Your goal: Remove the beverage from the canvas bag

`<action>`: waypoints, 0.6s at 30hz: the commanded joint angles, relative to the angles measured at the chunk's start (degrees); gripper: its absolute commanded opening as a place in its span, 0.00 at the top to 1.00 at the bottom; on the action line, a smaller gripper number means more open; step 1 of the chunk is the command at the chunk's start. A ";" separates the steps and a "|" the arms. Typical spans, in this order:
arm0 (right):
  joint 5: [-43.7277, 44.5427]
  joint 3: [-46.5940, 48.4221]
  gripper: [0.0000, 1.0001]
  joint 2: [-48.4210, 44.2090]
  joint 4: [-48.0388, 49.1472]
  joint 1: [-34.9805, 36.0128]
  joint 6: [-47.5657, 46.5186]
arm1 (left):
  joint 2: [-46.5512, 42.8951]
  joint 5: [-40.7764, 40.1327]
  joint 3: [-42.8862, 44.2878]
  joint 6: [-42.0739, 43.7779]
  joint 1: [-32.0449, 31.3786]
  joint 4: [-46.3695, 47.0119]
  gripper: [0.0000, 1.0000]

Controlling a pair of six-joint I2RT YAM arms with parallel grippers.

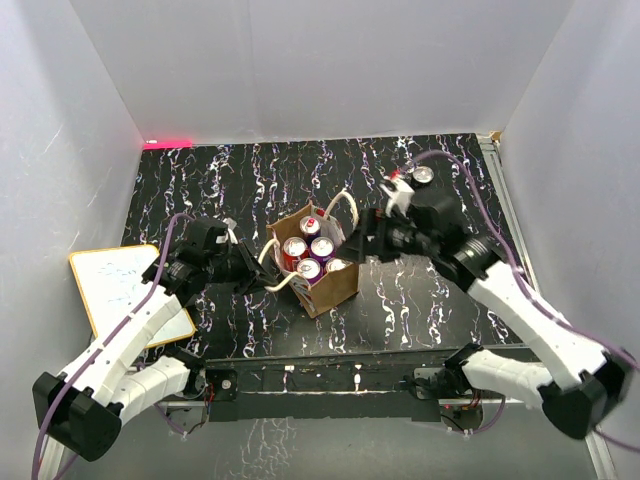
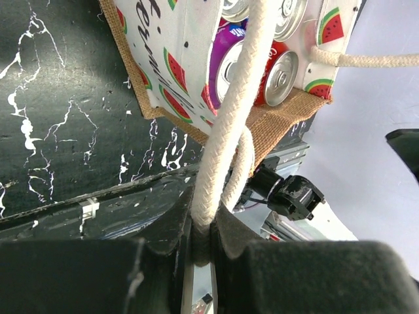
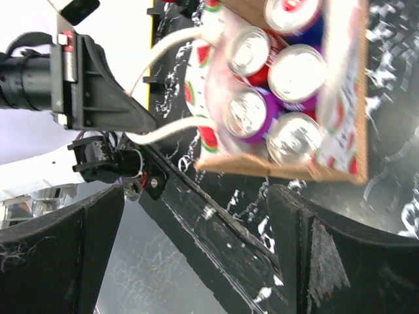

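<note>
The canvas bag stands upright mid-table, tan outside with a watermelon-print lining. Several beverage cans stand inside, red and purple, silver tops up. My left gripper is at the bag's left side, shut on one cream rope handle, which runs taut up from between the jaws. My right gripper hovers just right of the bag's far corner, open, with nothing between its fingers. The cans lie beyond its fingertips.
A white board lies at the table's left edge beside the left arm. What looks like a can stands at the back right behind the right arm. White walls enclose the black marbled table.
</note>
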 commanded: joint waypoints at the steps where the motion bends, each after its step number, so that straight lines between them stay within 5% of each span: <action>1: 4.37 12.98 0.08 12.90 3.57 7.39 -1.66 | -0.82 1.11 -0.92 -2.00 0.25 1.65 1.00; 10: 32.88 37.66 0.08 38.43 -12.11 15.39 3.74 | -2.78 -0.74 -0.62 -4.07 0.25 1.91 1.00; 18: 40.70 39.81 0.09 46.59 -11.31 15.45 0.23 | -3.43 -1.61 -0.09 -4.46 0.25 -0.53 1.00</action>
